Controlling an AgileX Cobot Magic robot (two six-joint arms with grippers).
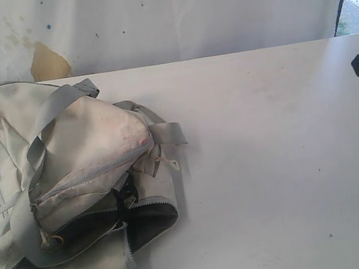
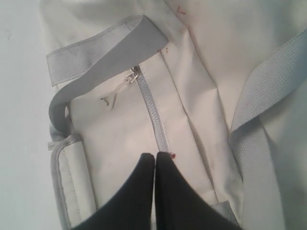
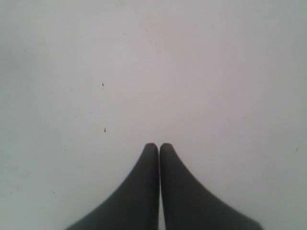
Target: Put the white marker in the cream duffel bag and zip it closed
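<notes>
Lying slumped on the left side of the white surface (image 1: pixel 268 149), the cream duffel bag (image 1: pixel 87 141) ran off the left and lower edges of the exterior view. Its long zip stood open at the near end, with dark lining (image 1: pixel 148 222) showing in the gap; a second zip (image 1: pixel 91 171) across the end panel above was closed. Grey straps (image 1: pixel 49 119) and a black buckle (image 1: pixel 126 194) lay over the fabric around the opening. Left tool (image 2: pixel 154 155): tips pressed together, nothing between them, over a closed pocket zip (image 2: pixel 152 112) on the bag, metal puller (image 2: pixel 133 75) at its far end, red speck (image 2: pixel 172 155) just beside the tips. Right tool (image 3: pixel 159 146): tips likewise together, holding nothing, over bare surface well apart from the bag. White backdrop (image 1: pixel 215 9) with tan patch (image 1: pixel 48 62) behind
</notes>
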